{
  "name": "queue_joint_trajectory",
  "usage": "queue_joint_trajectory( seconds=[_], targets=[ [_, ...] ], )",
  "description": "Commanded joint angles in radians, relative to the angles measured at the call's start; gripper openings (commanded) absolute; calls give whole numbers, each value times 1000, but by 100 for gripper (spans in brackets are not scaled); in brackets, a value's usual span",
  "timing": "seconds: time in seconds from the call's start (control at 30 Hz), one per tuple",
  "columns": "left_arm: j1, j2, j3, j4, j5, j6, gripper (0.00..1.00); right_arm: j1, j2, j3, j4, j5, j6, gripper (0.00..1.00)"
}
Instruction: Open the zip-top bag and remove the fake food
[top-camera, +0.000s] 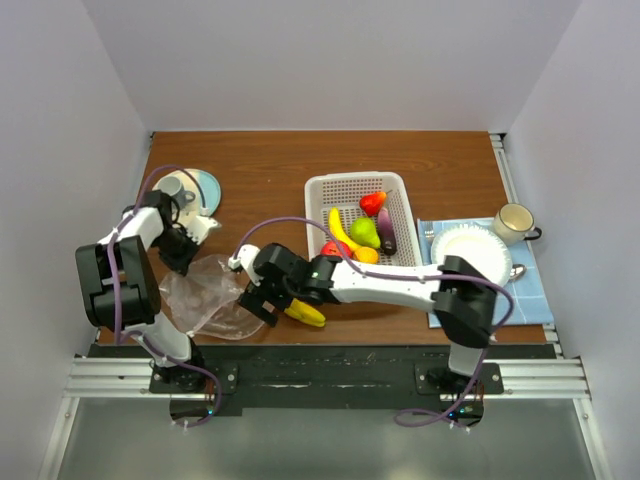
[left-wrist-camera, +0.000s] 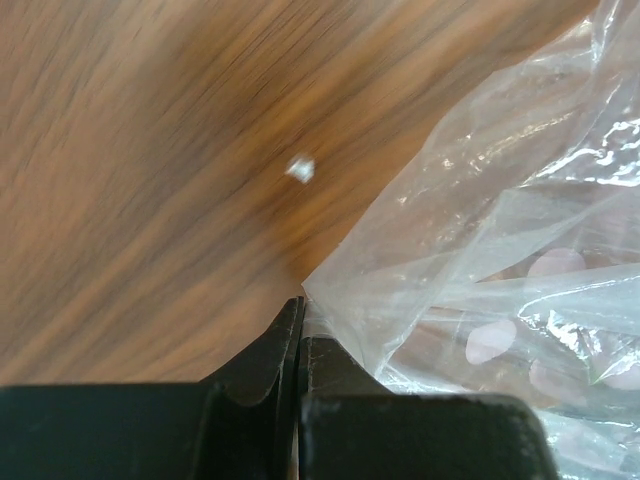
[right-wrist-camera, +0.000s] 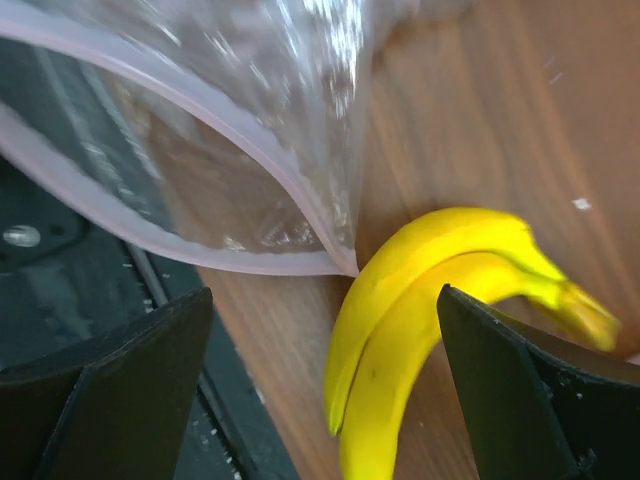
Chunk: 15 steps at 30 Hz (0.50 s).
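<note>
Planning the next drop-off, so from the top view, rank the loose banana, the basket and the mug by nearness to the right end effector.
1. Loose banana, just beside the right end effector, at the near edge.
2. Basket, behind it, mid-table.
3. Mug, far right.

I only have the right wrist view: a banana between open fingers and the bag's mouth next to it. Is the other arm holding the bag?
Observer: Yes. The left gripper is shut on a corner of the bag, as its wrist view shows.
Operator: Where is the basket from this banana?
Observer: In the top view the basket sits farther from the arm bases than the banana and to its right, with toy fruit in it.
Operator: Anything left inside the bag?
Observer: From above, no coloured pieces show through the plastic.
</note>
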<state>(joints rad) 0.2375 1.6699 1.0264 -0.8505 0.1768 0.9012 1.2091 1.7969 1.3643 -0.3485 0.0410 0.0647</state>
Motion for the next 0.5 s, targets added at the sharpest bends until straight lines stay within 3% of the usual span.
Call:
queue_joint_trajectory(
  seconds=[0.0, 0.2, 0.47],
  targets=[
    [62, -9, 12, 18, -20, 31, 0, -19, 112, 87, -86, -32, 4, 99],
    [88, -29, 20, -2, -10, 47, 0, -19, 148, 96, -90, 46, -6, 99],
    [88, -10, 27, -4, 7, 42, 0, -11, 44, 91, -99, 75, -3, 99]
  ],
)
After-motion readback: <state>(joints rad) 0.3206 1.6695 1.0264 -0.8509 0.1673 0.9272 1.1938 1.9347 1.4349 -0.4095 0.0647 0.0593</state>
